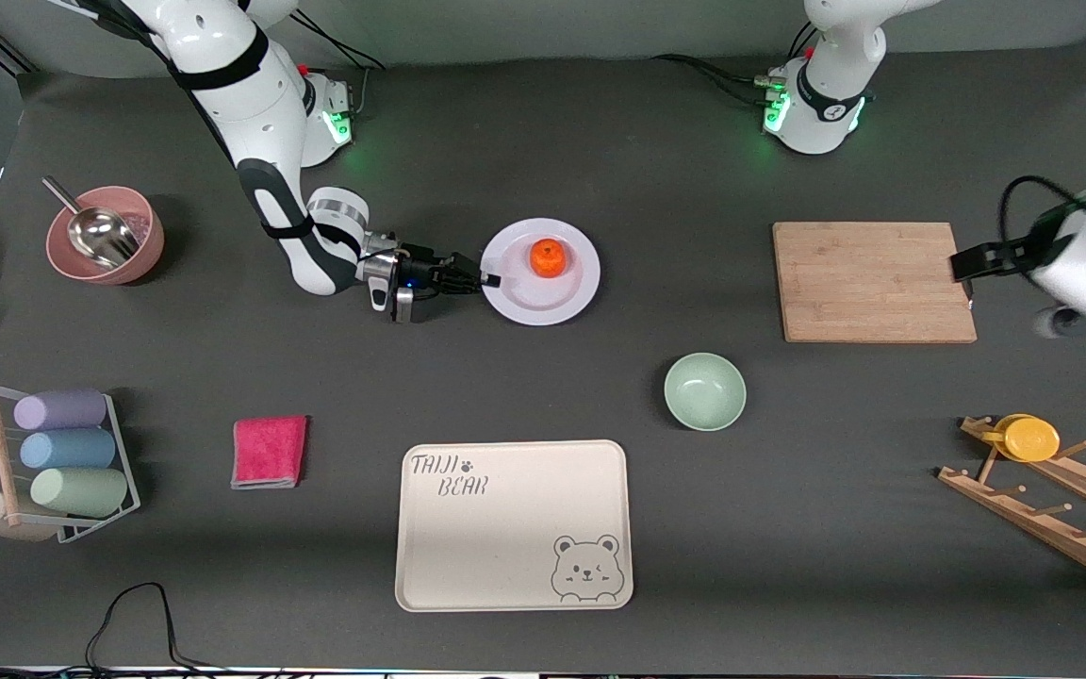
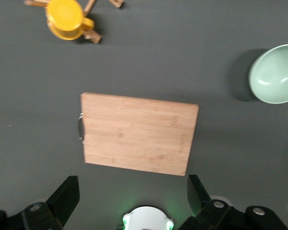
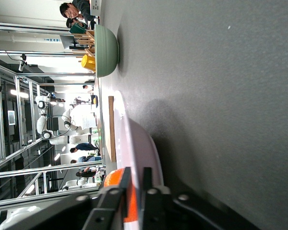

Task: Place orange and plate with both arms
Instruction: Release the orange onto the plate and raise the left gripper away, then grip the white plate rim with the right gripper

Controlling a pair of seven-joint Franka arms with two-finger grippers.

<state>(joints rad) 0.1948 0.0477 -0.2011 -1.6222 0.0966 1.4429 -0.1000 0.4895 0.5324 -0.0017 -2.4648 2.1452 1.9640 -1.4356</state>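
Observation:
The white plate [image 1: 543,297] lies on the table at the right arm's end, with the orange [image 1: 548,257] on it. My right gripper [image 1: 489,279] is low at the plate's edge toward the right arm's end, shut on the rim. In the right wrist view the gripper [image 3: 136,175] has one finger above and one below the plate's rim [image 3: 134,139], with the orange [image 3: 114,178] just past them. My left gripper [image 1: 962,266] is open and empty in the air over the edge of the wooden cutting board [image 1: 873,281]. In the left wrist view this gripper [image 2: 132,194] is spread wide above the board [image 2: 139,134].
A pale-green bowl [image 1: 704,391] sits nearer the front camera than the plate. The beige bear-print tray [image 1: 513,523] lies at the front middle. A pink cloth [image 1: 269,452], a cup rack [image 1: 62,453], a pink bowl with a scoop [image 1: 105,236] and a wooden rack holding a yellow cup [image 1: 1028,438] stand around.

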